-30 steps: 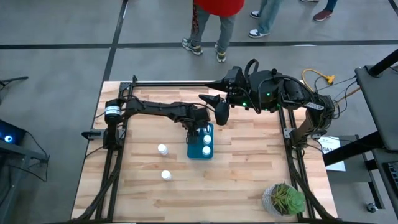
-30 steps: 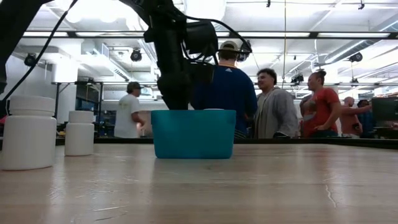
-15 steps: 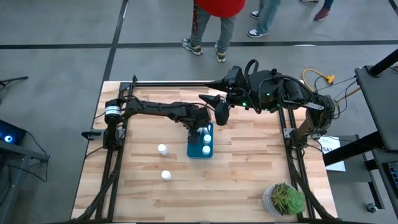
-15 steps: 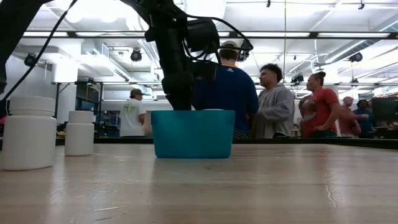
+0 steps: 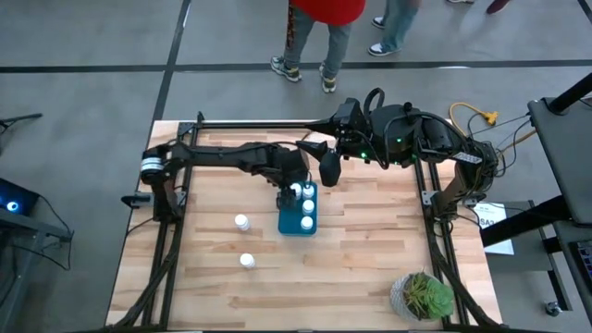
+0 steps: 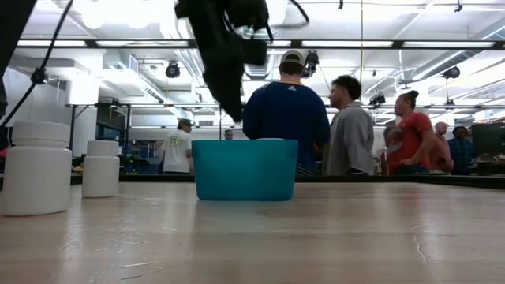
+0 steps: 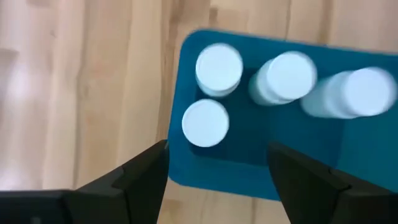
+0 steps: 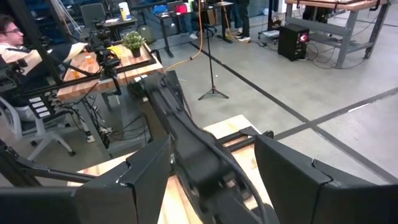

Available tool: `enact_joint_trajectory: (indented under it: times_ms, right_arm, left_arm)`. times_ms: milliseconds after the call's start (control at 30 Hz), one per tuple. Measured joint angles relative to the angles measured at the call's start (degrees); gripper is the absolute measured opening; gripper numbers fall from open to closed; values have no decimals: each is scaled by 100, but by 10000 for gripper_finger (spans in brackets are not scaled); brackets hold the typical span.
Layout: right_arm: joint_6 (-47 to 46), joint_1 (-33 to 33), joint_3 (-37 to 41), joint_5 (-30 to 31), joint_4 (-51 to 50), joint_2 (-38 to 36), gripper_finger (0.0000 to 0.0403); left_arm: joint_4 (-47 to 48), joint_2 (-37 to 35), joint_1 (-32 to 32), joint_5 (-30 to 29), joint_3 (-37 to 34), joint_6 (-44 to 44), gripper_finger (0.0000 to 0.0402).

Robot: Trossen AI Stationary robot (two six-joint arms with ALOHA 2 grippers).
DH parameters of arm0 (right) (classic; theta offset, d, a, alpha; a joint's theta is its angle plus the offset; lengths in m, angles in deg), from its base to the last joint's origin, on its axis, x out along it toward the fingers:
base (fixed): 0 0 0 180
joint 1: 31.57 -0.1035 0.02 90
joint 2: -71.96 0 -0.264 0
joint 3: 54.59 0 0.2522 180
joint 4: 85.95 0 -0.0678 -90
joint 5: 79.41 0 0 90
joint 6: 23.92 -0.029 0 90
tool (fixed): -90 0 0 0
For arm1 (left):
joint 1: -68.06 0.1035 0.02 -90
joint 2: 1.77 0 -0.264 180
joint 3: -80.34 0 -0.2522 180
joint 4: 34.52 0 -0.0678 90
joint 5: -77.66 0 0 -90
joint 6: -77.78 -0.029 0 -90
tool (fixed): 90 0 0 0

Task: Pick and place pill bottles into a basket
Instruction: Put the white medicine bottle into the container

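Left wrist view: the left gripper (image 7: pixel 214 174) hangs above the basket (image 7: pixel 261 155) with its dark fingers (image 7: pixel 140 177) spread wide and nothing between them. Below it four pill bottles (image 7: pixel 219 68) lie inside the teal bin, white caps up (one of them blurred at the far end).

In the high view the left gripper (image 5: pixel 294 185) sits over the basket's (image 5: pixel 299 222) twelve-o'clock end, near the middle of the wooden table (image 5: pixel 361 268). Two more pill bottles stand outside on the bare wood: one (image 5: pixel 241 222) just off the basket at nine o'clock, the other (image 5: pixel 247 261) at about seven o'clock, further out. From the low view these two (image 6: pixel 35 168) stand upright, well apart from the bin (image 6: pixel 245 170).

The right gripper (image 5: pixel 311 148) waits at one o'clock from the basket, near the table's back edge, its fingers parted and empty. A potted plant (image 5: pixel 423 296) sits at the table's five-o'clock corner. People (image 6: pixel 288 118) stand in the room beyond the table.
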Motion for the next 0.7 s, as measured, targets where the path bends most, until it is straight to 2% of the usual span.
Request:
enact_joint_trajectory:
  times_ms: [300,500,700]
  right_arm:
    - [46,2,-6,-2,3,0,224]
    - [43,2,-7,0,21,0,224]
    - [24,2,-9,0,95,0,224]
  left_arm:
    - [637,-782,-461,51,-28,9,251]
    - [1007,-1039,-789,49,-58,118,251]
    - [1042,-1506,-1090,56,-632,364,251]
